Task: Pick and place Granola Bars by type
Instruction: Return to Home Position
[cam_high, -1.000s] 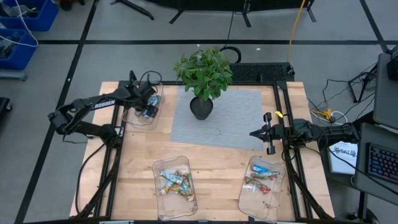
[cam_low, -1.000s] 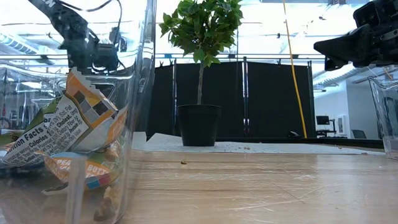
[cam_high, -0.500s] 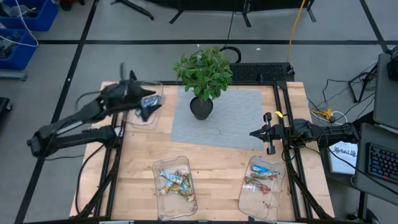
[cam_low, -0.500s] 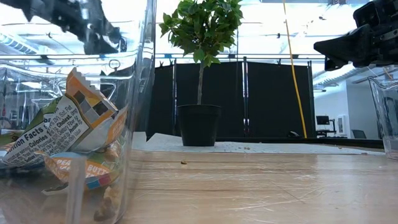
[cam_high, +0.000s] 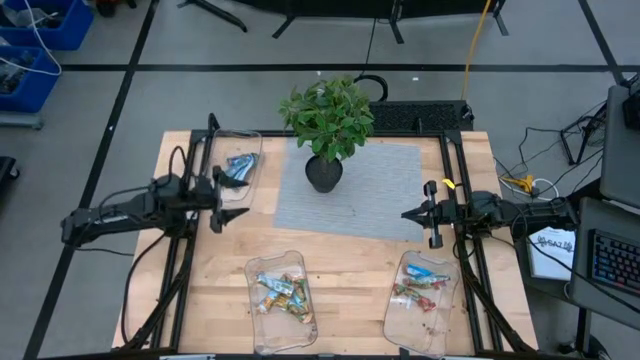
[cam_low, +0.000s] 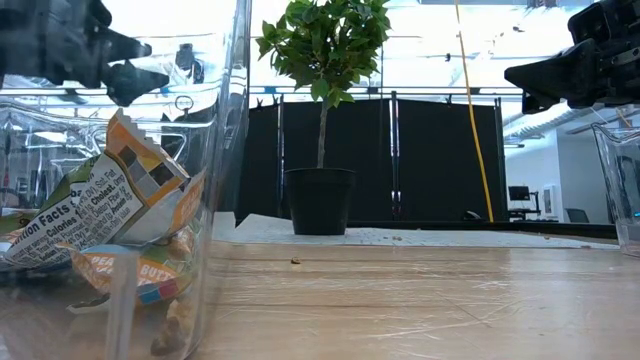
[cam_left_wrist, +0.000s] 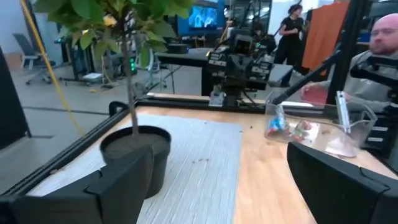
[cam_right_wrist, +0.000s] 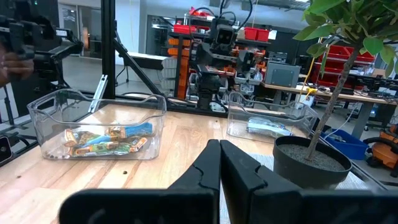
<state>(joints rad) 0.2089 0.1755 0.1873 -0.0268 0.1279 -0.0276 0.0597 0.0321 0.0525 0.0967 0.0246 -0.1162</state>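
Fingers (cam_left_wrist: 121, 183) of the left gripper (cam_high: 236, 198) stand spread wide apart and empty, above the left part of the pale wooden table (cam_high: 220, 290), pointing toward its middle. Just beyond that gripper, at the far left corner, a clear rounded plastic tray (cam_high: 250, 185) holds the blue-white foil-wrapped granola bars (cam_high: 240, 163), lying together near its middle. Near the front edge, left of centre, a second clear plastic tray (cam_high: 280, 335) holds a loose heap of green-yellow-orange granola bars (cam_high: 283, 292); in the low view their crumpled wrappers press against its wall. At the far middle a small leafy green plant (cam_high: 328, 115) stands upright in a round black pot (cam_high: 323, 175), which sits on the left part of a grey ribbed mat (cam_high: 375, 190). Toward the front right, a third clear plastic tray (cam_high: 415, 335) holds the red-blue granola bars (cam_high: 420, 283), gathered in its far half. At the mat's right edge the right gripper (cam_high: 405, 214) hangs level, its fingers pressed together, pinching nothing, aimed leftward across the table.
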